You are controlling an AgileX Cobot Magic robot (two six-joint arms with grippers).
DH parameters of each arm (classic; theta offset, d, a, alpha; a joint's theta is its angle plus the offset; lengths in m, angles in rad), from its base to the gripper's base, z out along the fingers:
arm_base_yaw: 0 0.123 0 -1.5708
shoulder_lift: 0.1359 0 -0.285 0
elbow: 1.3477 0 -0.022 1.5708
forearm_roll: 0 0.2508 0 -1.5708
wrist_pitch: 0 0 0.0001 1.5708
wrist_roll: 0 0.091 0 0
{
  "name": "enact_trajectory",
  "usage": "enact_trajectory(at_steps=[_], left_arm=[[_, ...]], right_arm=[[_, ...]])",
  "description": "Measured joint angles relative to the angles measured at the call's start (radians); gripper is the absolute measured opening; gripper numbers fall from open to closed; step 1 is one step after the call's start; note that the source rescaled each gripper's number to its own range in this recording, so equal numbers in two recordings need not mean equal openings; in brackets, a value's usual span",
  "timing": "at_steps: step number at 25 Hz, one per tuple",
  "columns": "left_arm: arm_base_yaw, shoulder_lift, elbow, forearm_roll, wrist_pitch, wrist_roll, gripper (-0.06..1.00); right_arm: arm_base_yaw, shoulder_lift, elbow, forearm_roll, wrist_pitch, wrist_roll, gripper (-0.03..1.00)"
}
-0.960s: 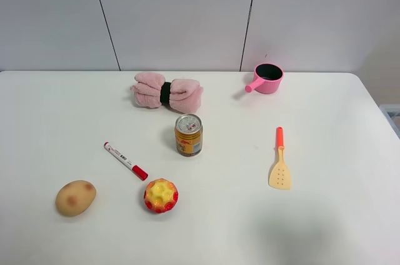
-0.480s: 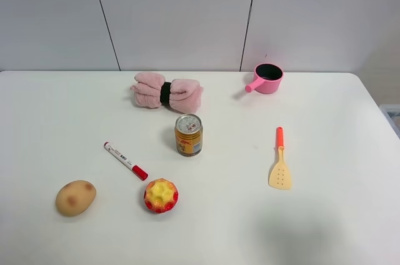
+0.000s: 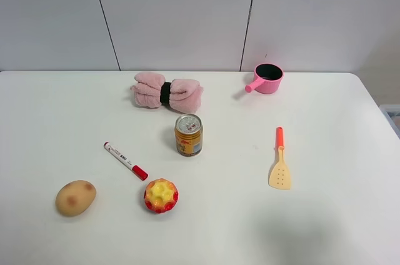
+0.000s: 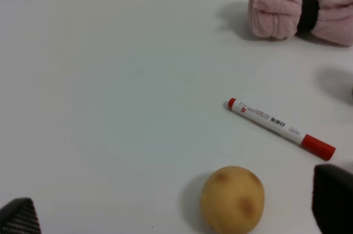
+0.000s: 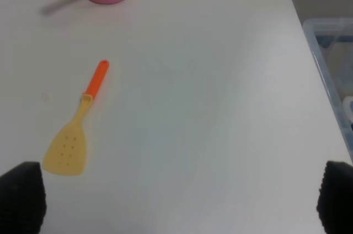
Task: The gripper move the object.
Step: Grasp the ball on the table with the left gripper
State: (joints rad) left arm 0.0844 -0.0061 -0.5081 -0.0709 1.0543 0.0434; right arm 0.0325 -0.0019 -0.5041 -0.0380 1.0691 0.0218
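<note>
The object [image 3: 161,195] is a small bumpy red toy fruit with a yellow star-like top. It lies near the table's front, left of centre in the exterior high view, between a tan potato [image 3: 75,197] and a drink can [image 3: 189,134]. Neither arm shows in that view. In the left wrist view my left gripper [image 4: 175,213] is open, its black fingertips [image 4: 333,201] far apart above the table near the potato [image 4: 232,200]. My right gripper [image 5: 177,198] is open too, nothing between its fingertips [image 5: 21,196]. The object shows in neither wrist view.
A red-capped marker [image 3: 125,160] lies just left of and behind the object. Farther back are a rolled pink towel [image 3: 166,92] and a pink saucepan [image 3: 267,78]. A yellow spatula with an orange handle [image 3: 280,168] lies to the right. A clear bin [image 5: 332,74] stands off the table's right edge.
</note>
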Motion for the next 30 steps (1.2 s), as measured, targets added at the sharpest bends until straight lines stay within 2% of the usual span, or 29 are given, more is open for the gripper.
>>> enact_trajectory(at_steps=[21,24,30], left_arm=[[0.000,0.000,0.000,0.000,0.000,0.000,1.00],[0.000,0.004,0.000,0.000,0.000,-0.024,1.00],[0.000,0.187,-0.049,-0.006,0.000,-0.067,1.00]], right_arm=[[0.000,0.000,0.000,0.000,0.000,0.000,1.00],[0.000,0.000,0.000,0.000,0.000,0.000,1.00],[0.000,0.000,0.000,0.000,0.000,0.000,1.00]])
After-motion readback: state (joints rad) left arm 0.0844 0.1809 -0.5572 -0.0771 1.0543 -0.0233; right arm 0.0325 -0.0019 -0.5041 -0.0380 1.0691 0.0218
